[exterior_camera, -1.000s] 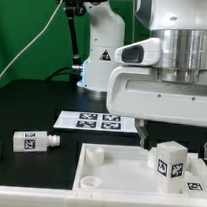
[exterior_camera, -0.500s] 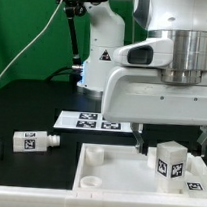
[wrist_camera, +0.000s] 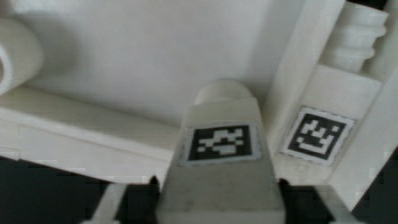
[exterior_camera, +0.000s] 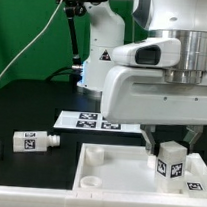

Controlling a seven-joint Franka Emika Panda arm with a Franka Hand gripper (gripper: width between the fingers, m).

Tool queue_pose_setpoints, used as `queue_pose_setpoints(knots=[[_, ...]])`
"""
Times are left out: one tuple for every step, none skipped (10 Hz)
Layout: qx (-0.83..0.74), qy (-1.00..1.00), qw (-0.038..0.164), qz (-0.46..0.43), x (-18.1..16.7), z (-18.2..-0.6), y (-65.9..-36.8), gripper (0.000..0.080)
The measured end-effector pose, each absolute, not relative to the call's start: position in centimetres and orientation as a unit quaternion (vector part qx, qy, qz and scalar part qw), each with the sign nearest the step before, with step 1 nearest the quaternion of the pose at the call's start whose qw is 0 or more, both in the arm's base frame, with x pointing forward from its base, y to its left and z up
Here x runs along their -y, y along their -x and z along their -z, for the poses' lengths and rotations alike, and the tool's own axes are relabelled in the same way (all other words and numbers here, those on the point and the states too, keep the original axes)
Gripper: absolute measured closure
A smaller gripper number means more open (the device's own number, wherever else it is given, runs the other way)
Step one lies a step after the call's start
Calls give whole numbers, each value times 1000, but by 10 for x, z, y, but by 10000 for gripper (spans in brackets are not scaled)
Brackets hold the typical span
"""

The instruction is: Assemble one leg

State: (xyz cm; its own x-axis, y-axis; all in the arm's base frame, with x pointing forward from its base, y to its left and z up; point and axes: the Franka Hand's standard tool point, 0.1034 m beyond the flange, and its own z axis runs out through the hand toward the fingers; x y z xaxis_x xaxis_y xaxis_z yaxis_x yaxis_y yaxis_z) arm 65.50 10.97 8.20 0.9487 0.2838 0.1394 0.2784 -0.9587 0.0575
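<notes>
End effector [exterior_camera: 163, 146]: low over the tray panel, fingers either side of the upright leg [exterior_camera: 170, 159]; whether they pinch it, I cannot tell.
Tray panel [exterior_camera: 107, 172]: large, white, hard plastic, recessed, on the black counter [exterior_camera: 31, 111].
Leg: small, stubby, rigid, probably light, smooth; grip the flat tagged sides.

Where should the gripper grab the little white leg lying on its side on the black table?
Grip the leg across its blocky tagged body, coming straight down from above. It lies flat, with flat sides for the fingers; the narrower stub end toward the exterior view's right gives less hold.
</notes>
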Motion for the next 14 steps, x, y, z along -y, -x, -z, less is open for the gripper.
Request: queue_pose_setpoints(knots=[[-135,-988,18,-74,-110,-82,-655,515],[-135,-988,18,-74,-110,-82,-655,515],[-110,-991,15,-74,-110,-82,-655,515],[-68,-995,11,-75,-110,-82,-655,515],[-21,-997,6,-75,-110,-82,-655,515],[40,-996,-3,-74,-110,-82,-655,515],[99,-992,-9,-73,-111,-82,-654,515],[155,-985,-14,-72,-112,-82,-653,515],[202,-977,-17,-71,-111,-81,-653,515],[254,-965,-18,-70,-109,-81,-653,515],[296,-953,-17,-71,-106,-81,-653,514],[338,-938,-16,-72,-101,-81,-652,508],[356,-932,-12,-72,-98,-81,-652,508],[381,-922,-6,-70,-93,-82,-651,505]])
